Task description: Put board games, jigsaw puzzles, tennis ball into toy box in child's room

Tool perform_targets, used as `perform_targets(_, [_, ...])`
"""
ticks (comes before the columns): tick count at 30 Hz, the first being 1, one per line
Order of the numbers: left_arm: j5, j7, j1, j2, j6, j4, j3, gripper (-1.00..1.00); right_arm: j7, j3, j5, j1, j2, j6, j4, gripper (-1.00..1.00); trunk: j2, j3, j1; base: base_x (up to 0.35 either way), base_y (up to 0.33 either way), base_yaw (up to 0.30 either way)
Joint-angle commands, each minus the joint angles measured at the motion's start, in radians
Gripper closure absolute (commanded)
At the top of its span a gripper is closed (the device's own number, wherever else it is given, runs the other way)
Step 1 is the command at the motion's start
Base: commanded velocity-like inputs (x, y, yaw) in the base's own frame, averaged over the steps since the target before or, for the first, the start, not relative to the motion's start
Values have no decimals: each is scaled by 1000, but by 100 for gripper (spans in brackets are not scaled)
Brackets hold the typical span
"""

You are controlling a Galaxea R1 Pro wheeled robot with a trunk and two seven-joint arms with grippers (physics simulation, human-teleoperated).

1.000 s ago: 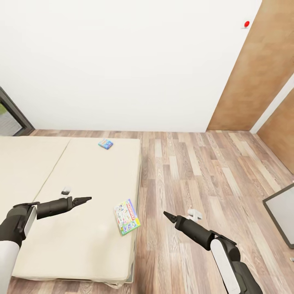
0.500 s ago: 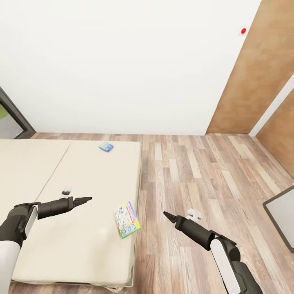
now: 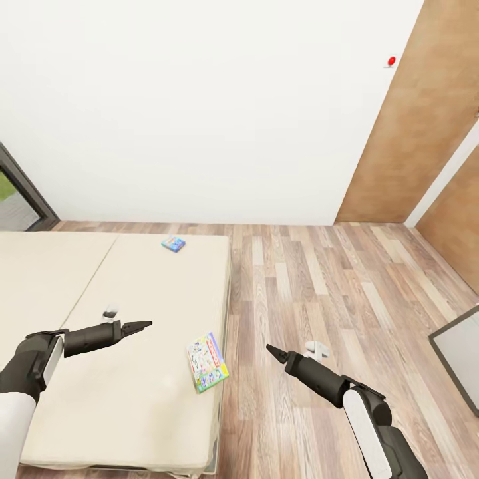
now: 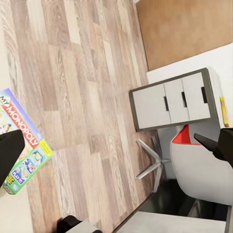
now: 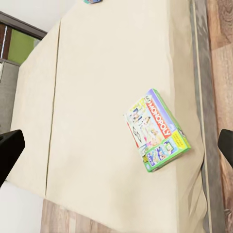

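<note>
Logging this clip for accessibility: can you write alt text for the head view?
Two board games lie on a beige bed: a white-green one near its right edge, a small blue one at the far end. The left gripper hovers over the mattress, the right gripper over wood floor.

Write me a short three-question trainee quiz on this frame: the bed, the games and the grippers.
1. True or false: the white-green game lies on the bed, near its floor-side edge.
2. Which game lies nearer the wall? A) the white-green game B) the blue game C) they lie side by side
3. Fill in: the left gripper and right gripper both hold ____.

Key
1. True: it lies flat on the mattress by the edge next to the floor.
2. B: the blue game sits at the bed's far end.
3. Nothing: the left hangs over the bed, the right over the floor, both apart from the games.
</note>
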Motion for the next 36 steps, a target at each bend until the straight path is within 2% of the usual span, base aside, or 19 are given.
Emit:
perform_targets(1, [-6,-7,-1,-1,10,0,3,-100,3,-3,-2,-1,1,8,-1,-100,-2,0,1,0,0,0])
perform_targets(36, [-6,-5,-1,-2,10,0,3,-100,3,-3,-2,-1,2,8,-1,-100,-2,57,1,0,0,0])
